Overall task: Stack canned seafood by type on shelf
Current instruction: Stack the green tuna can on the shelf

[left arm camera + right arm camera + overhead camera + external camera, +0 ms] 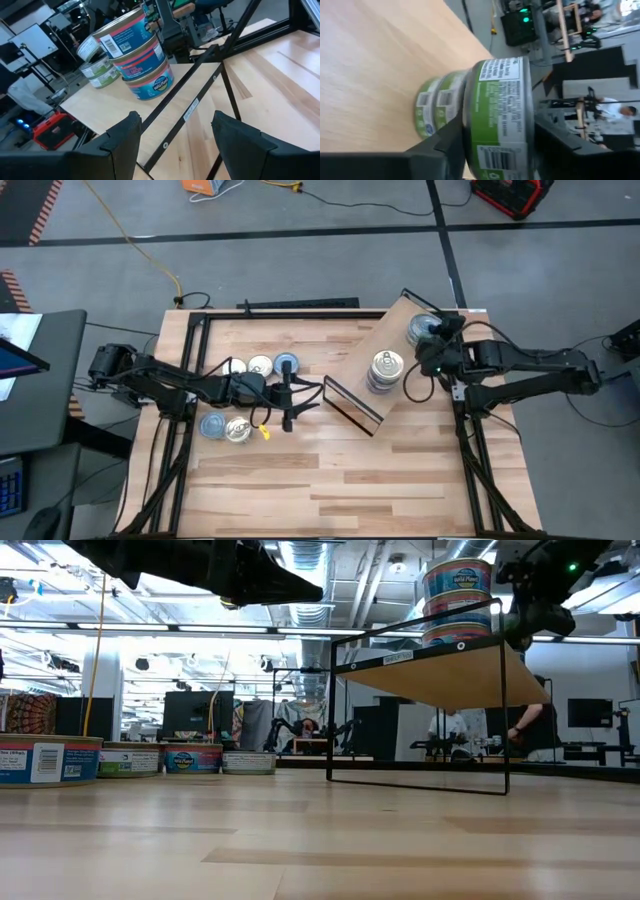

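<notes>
The shelf (398, 328), a light board on a black frame, stands slantwise on the table at centre right. On it are two stacks of canned seafood: gold-lidded tins with blue and pink labels (385, 368) (140, 55), and green-labelled tins with a blue lid on top (422, 330). My right gripper (497, 135) is at the green stack, open, its fingers close on either side of the top tin (500, 100). My left gripper (175, 145) hovers open over the table, facing the shelf's near end. Several loose tins (238, 430) lie on the table at the left. My right gripper comes slanting down from the table's right, with one finger (445, 145) at one flat face of the top green-labelled tin and the other (565, 145) at the opposite face. I cannot tell whether either finger touches the tin.
Three loose tins (260, 365) sit in a row beside the left arm and two more (212, 425) nearer the front. A small yellow thing (265, 432) lies by them. Bare tabletop (350, 480) stretches along the near side. People and equipment show in the room behind.
</notes>
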`<state>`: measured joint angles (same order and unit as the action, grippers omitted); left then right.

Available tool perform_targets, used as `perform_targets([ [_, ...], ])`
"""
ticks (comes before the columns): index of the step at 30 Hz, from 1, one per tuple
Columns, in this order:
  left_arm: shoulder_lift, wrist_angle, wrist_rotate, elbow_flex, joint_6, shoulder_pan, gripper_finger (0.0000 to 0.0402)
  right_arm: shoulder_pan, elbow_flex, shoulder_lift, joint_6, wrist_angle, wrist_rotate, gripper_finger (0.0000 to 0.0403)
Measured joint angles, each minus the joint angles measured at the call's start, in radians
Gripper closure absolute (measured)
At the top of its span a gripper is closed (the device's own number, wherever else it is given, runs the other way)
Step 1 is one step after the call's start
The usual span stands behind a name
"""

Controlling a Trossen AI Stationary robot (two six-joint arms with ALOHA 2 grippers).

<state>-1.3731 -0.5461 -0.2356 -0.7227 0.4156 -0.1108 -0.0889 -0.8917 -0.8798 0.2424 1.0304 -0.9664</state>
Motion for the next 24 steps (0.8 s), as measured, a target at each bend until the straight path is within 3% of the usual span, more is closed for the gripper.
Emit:
perform_targets([
  [7, 0.0, 0.024, 0.0, 0.0, 0.011, 0.0, 0.0166, -0.018, -0.001, -0.003, 0.046, -0.033, 0.026, 0.0131],
  [13, 0.0, 0.059, 0.015, 0.0, 0.011, 0.0, 0.0166, -0.018, -0.072, -0.002, 0.023, -0.01, 0.03, 0.0128],
  [20, 0.0, 0.063, 0.054, 0.0, 0.018, 0.0, 0.0166, -0.052, -0.109, -0.005, 0.046, 0.006, 0.136, 0.0127],
  [24, 0.0, 0.063, 0.053, 0.0, 0.018, 0.0, 0.0166, -0.057, -0.109, -0.016, 0.039, 0.004, 0.138, 0.0127],
])
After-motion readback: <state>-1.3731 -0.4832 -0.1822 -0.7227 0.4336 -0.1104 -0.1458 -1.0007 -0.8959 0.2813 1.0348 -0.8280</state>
